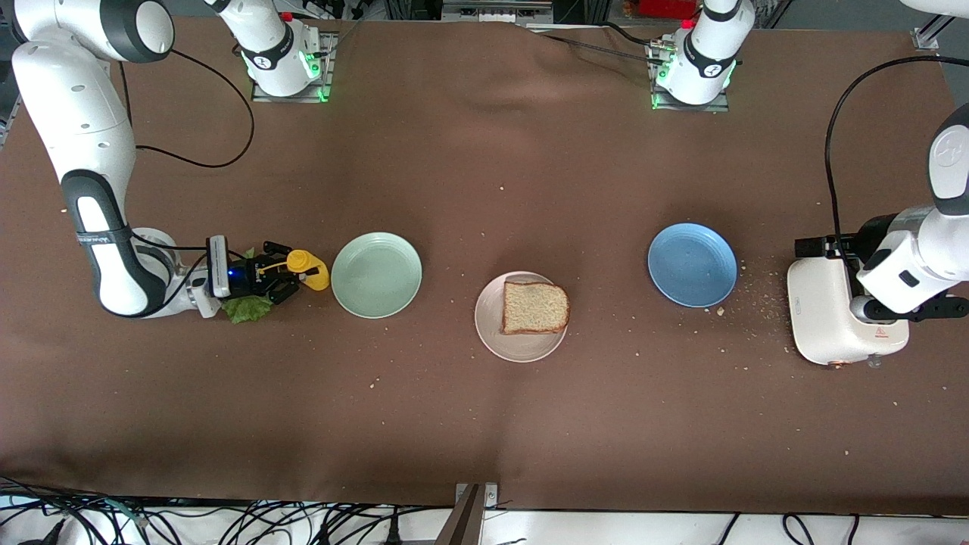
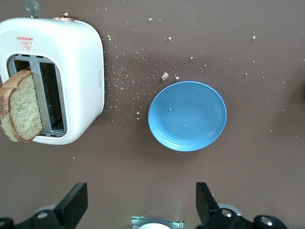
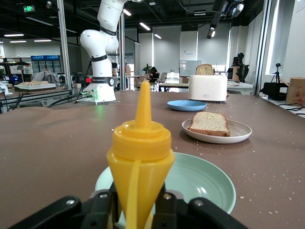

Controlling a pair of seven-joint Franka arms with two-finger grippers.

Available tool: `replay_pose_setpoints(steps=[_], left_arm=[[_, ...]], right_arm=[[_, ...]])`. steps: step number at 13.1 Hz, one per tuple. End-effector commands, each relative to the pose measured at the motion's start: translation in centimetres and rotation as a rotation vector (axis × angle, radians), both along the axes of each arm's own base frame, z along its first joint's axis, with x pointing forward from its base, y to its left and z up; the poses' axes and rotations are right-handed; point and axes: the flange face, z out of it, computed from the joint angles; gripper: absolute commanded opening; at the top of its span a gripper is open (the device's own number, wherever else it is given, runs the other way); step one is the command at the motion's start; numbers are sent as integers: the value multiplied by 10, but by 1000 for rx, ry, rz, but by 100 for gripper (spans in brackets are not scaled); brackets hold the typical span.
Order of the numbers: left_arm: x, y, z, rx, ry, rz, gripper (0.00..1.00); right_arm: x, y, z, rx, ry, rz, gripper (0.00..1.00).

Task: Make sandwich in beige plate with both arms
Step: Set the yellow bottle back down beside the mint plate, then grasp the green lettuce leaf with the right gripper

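One slice of brown bread [image 1: 534,306] lies on the beige plate [image 1: 492,333] in the middle of the table; the right wrist view shows the slice [image 3: 208,123] on this plate [image 3: 240,131] too. A green lettuce leaf [image 1: 246,309] lies on the cloth under my right wrist. My right gripper [image 1: 291,272] [image 3: 137,200] lies low, partly open around a yellow squeeze bottle [image 1: 309,269] [image 3: 141,152] beside the mint-green plate [image 1: 376,274]. My left gripper [image 1: 825,247] [image 2: 139,205] hangs open and empty over the white toaster [image 1: 821,318]. A second bread slice [image 2: 21,107] sticks out of the toaster's slot.
The blue plate [image 1: 692,264] [image 2: 187,116] stands bare between the beige plate and the toaster [image 2: 71,71]. Crumbs are scattered on the brown cloth around the toaster and the blue plate. Both arm bases stand along the edge farthest from the front camera.
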Motion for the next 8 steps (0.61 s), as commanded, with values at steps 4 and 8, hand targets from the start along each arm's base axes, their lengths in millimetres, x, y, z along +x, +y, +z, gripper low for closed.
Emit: replay_pose_setpoints(steps=[4, 8], left_arm=[[-4, 1, 3, 32, 3, -7, 100], [-4, 1, 4, 34, 2, -5, 100]], right_arm=[[9, -37, 1, -87, 7, -48, 100], [12, -90, 11, -241, 47, -104, 100]])
